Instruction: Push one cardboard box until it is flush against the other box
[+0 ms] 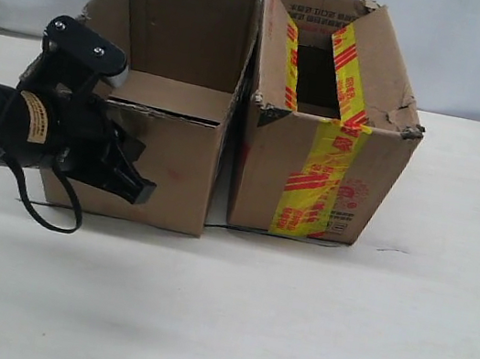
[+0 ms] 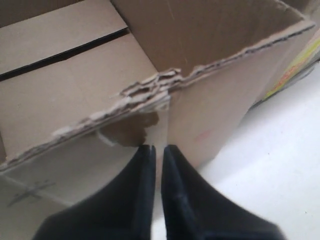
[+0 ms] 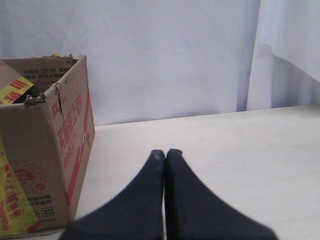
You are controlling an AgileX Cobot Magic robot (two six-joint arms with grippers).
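The plain cardboard box [image 1: 169, 158] with a ragged rim stands open-topped at the left. The other box [image 1: 318, 156], banded with yellow and red tape, stands right beside it; only a narrow dark slit shows between them, wider near the table. My left gripper [image 1: 139, 188] is shut, its tips at the plain box's front face. In the left wrist view the fingertips [image 2: 158, 148] touch or almost touch that face. My right gripper [image 3: 165, 151] is shut and empty over bare table, to the side of the taped box [image 3: 45, 150]. It is out of the exterior view.
Both boxes rest on a pale tabletop [image 1: 290, 319]. A black cable [image 1: 47, 220] hangs in a loop from the left arm in front of the plain box. A white cloth backdrop [image 3: 175, 55] hangs behind the table.
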